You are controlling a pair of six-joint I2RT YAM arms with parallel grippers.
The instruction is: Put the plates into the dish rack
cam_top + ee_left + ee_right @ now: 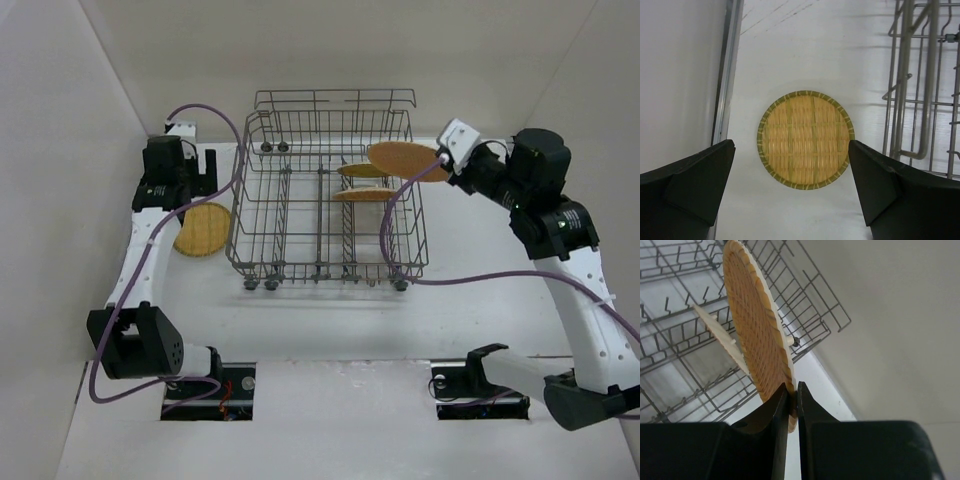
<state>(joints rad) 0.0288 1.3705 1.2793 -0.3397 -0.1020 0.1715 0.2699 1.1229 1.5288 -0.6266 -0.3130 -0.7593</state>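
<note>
The grey wire dish rack point(290, 215) stands at the table's middle back. Two woven plates point(364, 170) point(364, 195) stand on edge in its right half. My right gripper point(447, 160) is shut on the rim of a third woven plate point(405, 158), held above the rack's right side; in the right wrist view this plate point(756, 325) stands upright between my fingers point(775, 415). A fourth plate point(203, 229) lies flat on the table left of the rack. My left gripper point(790, 165) is open above it, and the plate point(805, 139) lies just ahead of the jaws.
White walls close in the table on the left, back and right. The rack's wires point(920, 85) stand just right of the left gripper. Purple cables point(480, 275) run along both arms and across the table right of the rack.
</note>
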